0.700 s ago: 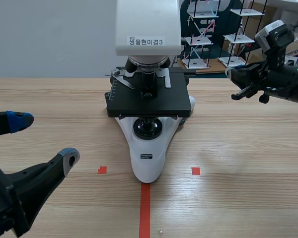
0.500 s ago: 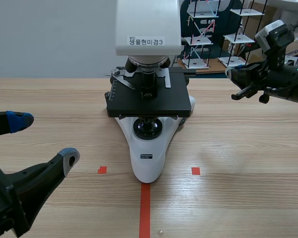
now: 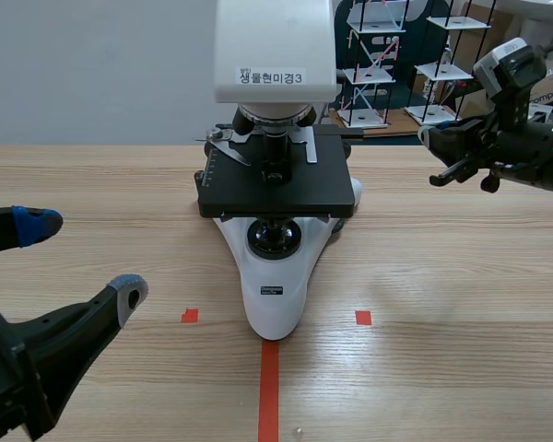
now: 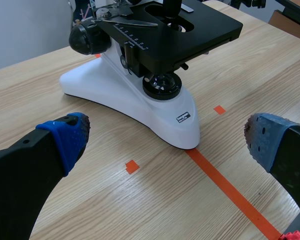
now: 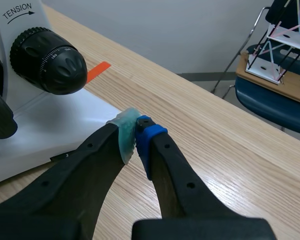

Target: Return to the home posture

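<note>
Scene view, nearest item: the left gripper (image 3: pixel 83 257) sits low at about 8 o'clock from the microscope (image 3: pixel 275 184), released, its fingers spread wide with nothing between them. Its blue pads (image 4: pixel 70 135) touch neither the instrument nor the table (image 3: pixel 442 276). The left wrist view confirms this: the microscope's white foot lies ahead of the spread fingers, well apart from both. Judgement: this arm appears parked, pulled back toward the robot and clear of the work.

Next out, a red tape line (image 3: pixel 269 387) runs from 6 o'clock up to the toe of the foot, with two tape squares (image 3: pixel 190 316) at roughly 9 and 3 o'clock of it. These look like placement marks, and the microscope stands centred on them.

Farther out, the black stage (image 3: pixel 276 189) carries no slide that can be made out.

The right gripper (image 5: pixel 136 137) is raised at about 2 o'clock from the stage, clenched on nothing, pads meeting tip to tip. In its wrist view the tension knob (image 5: pixel 47 60) lies ahead at about 10 o'clock, near but not touched. Judgement: this arm is off the knob but not yet retracted; it has the greater part of the return left, and it should back straight away from the instrument.

Beyond the table stand wire racks (image 3: pixel 369 64).
</note>
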`<action>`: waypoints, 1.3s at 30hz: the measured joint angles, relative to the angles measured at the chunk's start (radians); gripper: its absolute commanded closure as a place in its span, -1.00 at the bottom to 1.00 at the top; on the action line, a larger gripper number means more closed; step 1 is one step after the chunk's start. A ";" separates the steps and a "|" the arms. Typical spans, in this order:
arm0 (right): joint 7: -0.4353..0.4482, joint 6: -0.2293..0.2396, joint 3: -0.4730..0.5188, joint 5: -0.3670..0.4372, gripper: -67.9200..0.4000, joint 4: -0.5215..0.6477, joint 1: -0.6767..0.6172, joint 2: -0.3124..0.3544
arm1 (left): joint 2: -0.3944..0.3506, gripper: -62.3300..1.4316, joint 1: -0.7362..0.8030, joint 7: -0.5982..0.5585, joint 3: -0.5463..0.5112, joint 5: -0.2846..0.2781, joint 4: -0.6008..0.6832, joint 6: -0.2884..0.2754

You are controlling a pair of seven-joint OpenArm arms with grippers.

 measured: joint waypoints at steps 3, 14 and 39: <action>-0.004 0.000 0.027 0.000 0.63 0.024 -0.038 0.000 | 0.000 -1.00 0.000 0.000 0.000 0.000 0.000 0.000; -0.026 -0.040 0.282 0.002 -0.51 0.383 -0.378 0.031 | 0.000 -1.00 0.000 0.000 0.000 0.000 0.000 0.000; -0.026 -0.135 0.651 0.002 -0.98 1.154 -1.342 0.042 | 0.000 -1.00 0.000 0.000 0.000 0.000 0.000 0.000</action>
